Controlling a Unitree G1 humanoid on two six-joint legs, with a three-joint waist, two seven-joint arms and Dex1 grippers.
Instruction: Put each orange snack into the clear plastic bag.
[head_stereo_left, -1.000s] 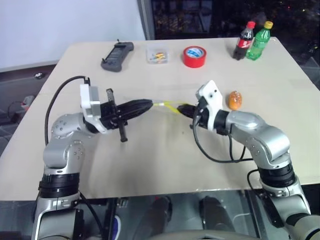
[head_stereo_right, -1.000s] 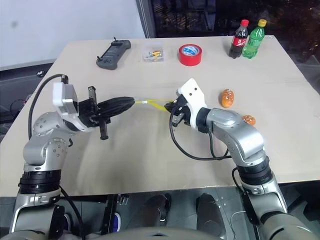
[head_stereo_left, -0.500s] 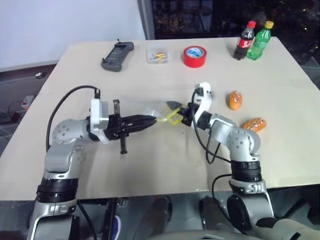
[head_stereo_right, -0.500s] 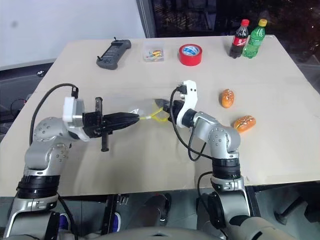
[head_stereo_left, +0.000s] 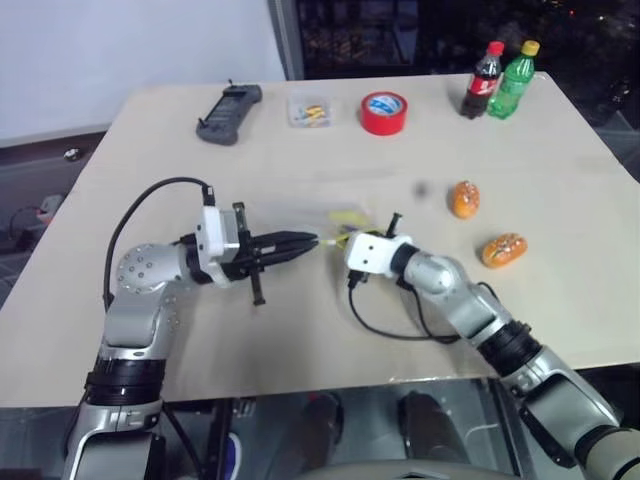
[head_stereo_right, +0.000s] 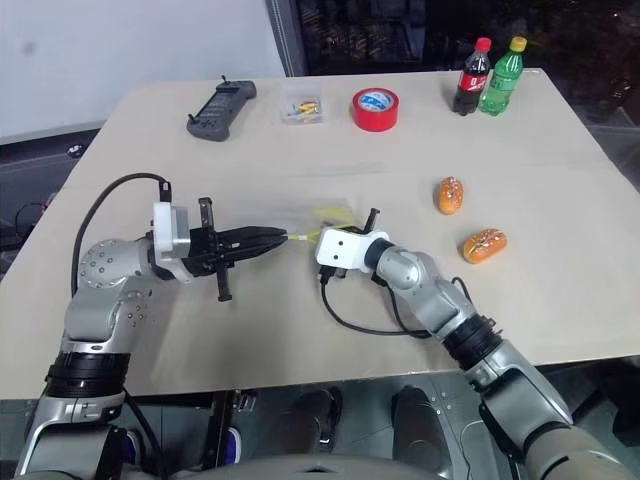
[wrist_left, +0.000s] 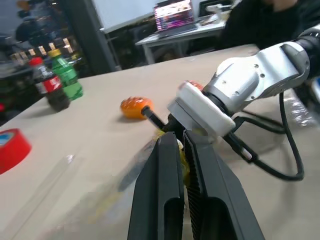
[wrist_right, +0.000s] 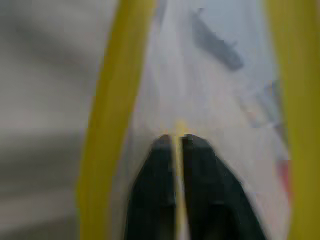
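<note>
Left gripper (head_stereo_left: 308, 240) jaws clamped on the clear plastic bag (head_stereo_left: 345, 218) at mid-worktop. Right gripper (wrist_right: 172, 142) jaws are inside its yellow-edged mouth, a narrow gap between them. Both orange snacks (head_stereo_left: 464, 198) (head_stereo_left: 503, 249) lie toward the worktop's right edge, unbagged. Risk: a slipping left hold would let the mouth collapse.

Beige table (head_stereo_left: 300, 330) is carrying two orange snacks (head_stereo_left: 464, 199) (head_stereo_left: 503, 249), pale-speckled on top. Clear plastic bag (head_stereo_left: 345, 217) is showing a yellow seal strip. Red tape roll (head_stereo_left: 386, 112) is showing blue inside. Bottles: red-capped dark one (head_stereo_left: 479, 81), yellow-capped green one (head_stereo_left: 514, 78). Gripper fingers (wrist_left: 167, 200) are showing black.
</note>
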